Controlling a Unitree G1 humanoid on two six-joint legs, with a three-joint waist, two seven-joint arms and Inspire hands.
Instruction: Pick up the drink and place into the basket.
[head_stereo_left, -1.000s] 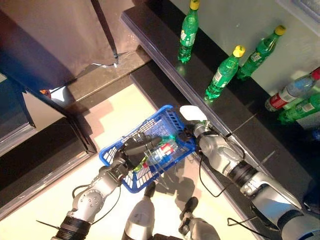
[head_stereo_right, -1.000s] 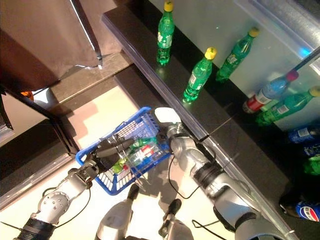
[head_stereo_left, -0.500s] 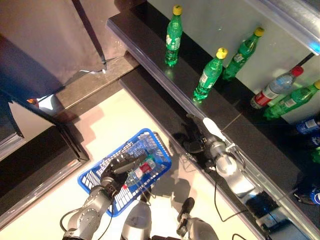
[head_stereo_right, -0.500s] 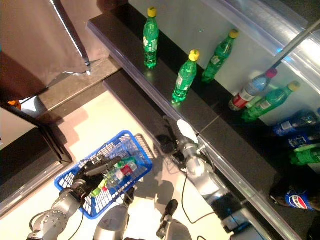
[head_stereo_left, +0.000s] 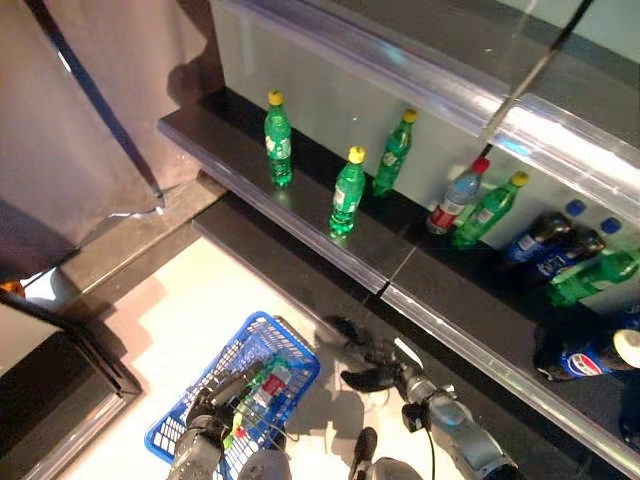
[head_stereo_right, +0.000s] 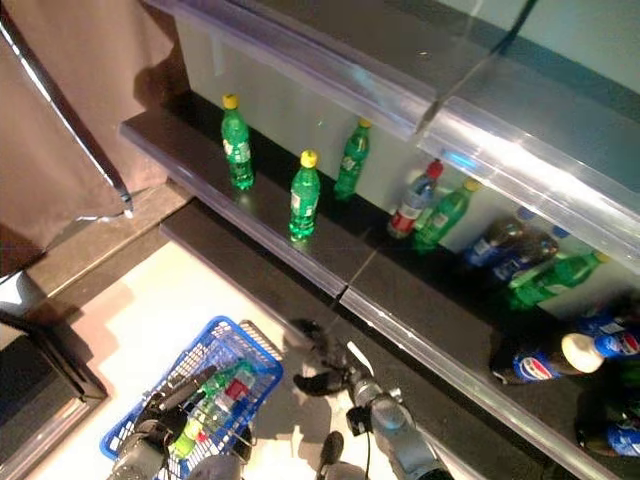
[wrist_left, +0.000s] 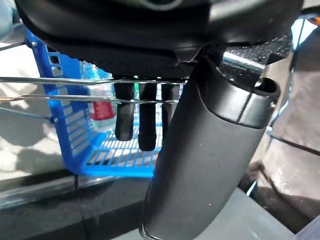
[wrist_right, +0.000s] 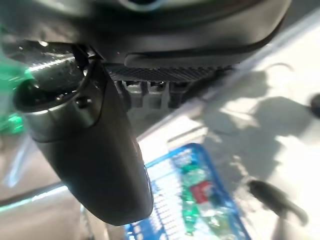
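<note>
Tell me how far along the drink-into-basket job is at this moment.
Done: bottles, one with a red label, already lie inside the blue basket. In hand: the left hand grips the basket's wire handle; the right hand is empty, fingers relaxed, hanging between basket and shelf. Left: if more drinks are wanted, green bottles and a clear red-capped one remain standing on the shelf.

My two eye views look steeply down from my head at the shelf (head_stereo_left: 300, 215) and basket (head_stereo_left: 190, 420), sharing both. Each wrist view peers along its own robot hand from very close; both also catch the basket.
</note>
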